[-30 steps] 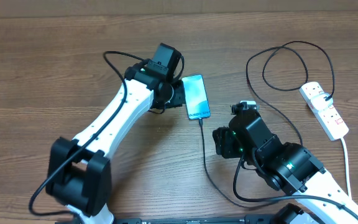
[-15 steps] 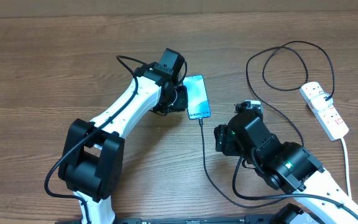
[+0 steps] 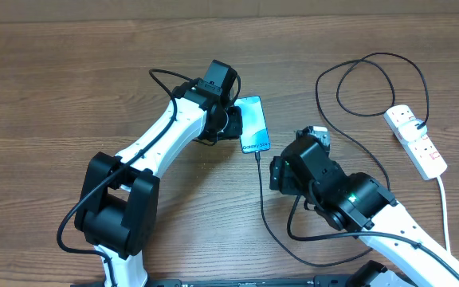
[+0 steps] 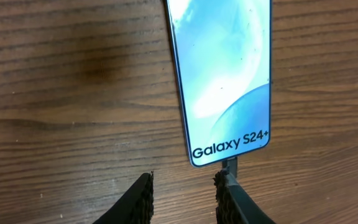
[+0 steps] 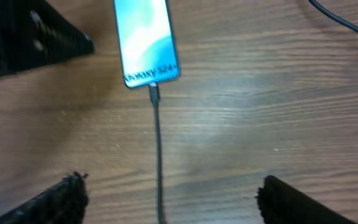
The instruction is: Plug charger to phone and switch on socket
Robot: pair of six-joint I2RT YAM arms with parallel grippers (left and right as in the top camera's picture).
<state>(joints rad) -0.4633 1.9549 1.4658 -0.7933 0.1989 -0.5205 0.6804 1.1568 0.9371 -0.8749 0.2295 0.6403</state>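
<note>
- Brown wood-grain surface (image 3: 54, 96) beneath everything.
- Left pincer (image 4: 185, 196) just off the phone's lower edge, drawn in tight with only a strip of bare wood between its tips, gripping nothing.
- Right pincer (image 5: 173, 199) spread wide above the cable below the phone, holding nothing, well apart from the power strip.
- White elongated plastic power strip, the socket (image 3: 415, 141), at the far right of the surface, with a thick white cord (image 3: 445, 211) trailing from its near end and a black plug (image 3: 421, 125) seated in it. Rigid and light, likely to skid under a sideways shove, so best pressed straight down.
- Slim rectangular phone (image 3: 253, 126) with a light blue screen, lying flat near the centre, "Galaxy S24+" end toward the robot. Glassy and slippery, better steadied by its dark edges than by the screen.
- Long thin black charger (image 3: 261, 199) looping from the strip round to the phone. Limp and light, apt to tug the phone if dragged, so take hold only at the stiff end.
- Small black connector tip (image 4: 230, 165) at the phone's bottom edge, seemingly seated, depth uncertain.
- Small red switches (image 3: 429, 147) on the strip, too small to read as on or off. Probably the remaining step, calling for one firm fingertip push.
</note>
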